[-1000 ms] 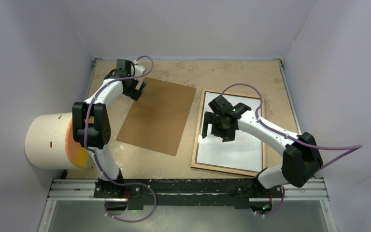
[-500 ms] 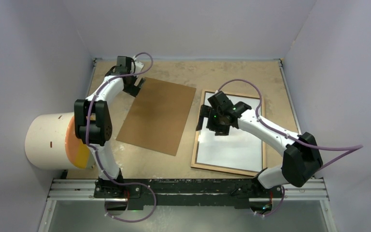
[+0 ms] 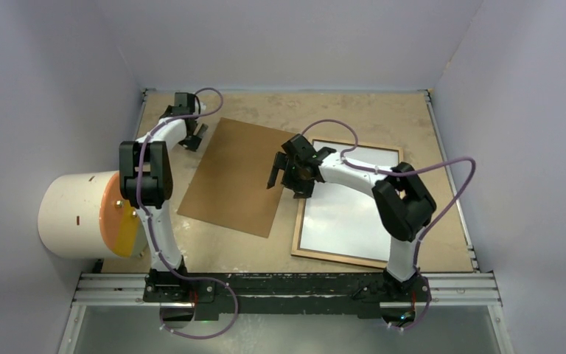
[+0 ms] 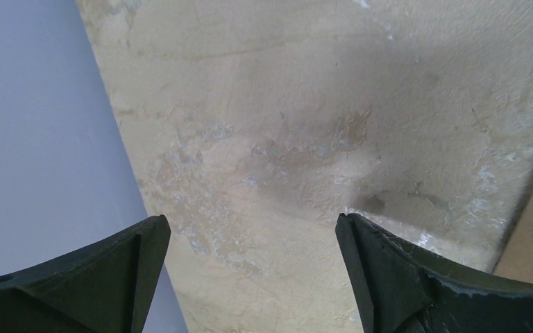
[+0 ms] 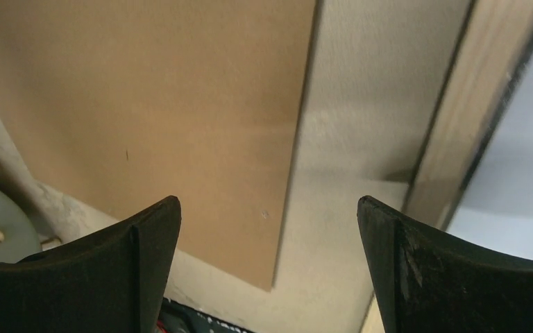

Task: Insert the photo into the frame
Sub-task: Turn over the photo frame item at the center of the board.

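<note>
From above, the photo (image 3: pixel 350 210), showing white, lay inside the frame (image 3: pixel 346 259). The right gripper (image 3: pixel 284 184) hung spread and empty beside the board (image 3: pixel 239 177). The left gripper (image 3: pixel 194 140) was also spread.

Left wrist: spread over the table (image 4: pixel 305 104).

Right wrist: spread above the board's edge.

The photo looked thin, floppy and slick, so an edge grip seemed best.

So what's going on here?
Neither arm holds anything. The frame lies wood side up on the right with a white sheet inside, probably the photo face down. The right end effector hovers open over the gap between frame and brown backing board; the left end effector is open beyond the board's far-left corner.
</note>
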{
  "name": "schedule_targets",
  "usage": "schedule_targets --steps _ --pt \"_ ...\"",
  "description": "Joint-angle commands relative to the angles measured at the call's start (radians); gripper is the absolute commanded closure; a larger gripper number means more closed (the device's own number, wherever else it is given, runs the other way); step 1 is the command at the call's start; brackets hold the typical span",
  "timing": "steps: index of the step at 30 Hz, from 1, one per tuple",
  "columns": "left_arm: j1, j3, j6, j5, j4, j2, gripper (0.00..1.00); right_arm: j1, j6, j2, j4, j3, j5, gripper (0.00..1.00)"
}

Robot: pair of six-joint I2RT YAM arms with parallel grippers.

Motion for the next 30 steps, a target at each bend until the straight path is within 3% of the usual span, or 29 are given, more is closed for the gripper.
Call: schedule_targets --steps 1,11,17,30 --pt "0.000 -0.028 -0.001 -0.009 0.039 0.011 0.01 0.001 0.047 0.061 0.022 0.100 0.040 0.01" --pt "-0.001 -0.080 -0.043 0.186 -0.040 0.050 0.00 0.001 0.132 0.144 0.008 0.093 0.119 0.01" --pt "-0.007 -0.137 -0.038 0.326 -0.080 0.045 0.00 0.001 0.169 0.192 0.048 0.106 0.114 0.01" --pt "-0.044 -0.208 0.015 0.489 -0.145 -0.002 0.00 -0.005 0.232 0.259 0.148 0.112 0.047 0.01"
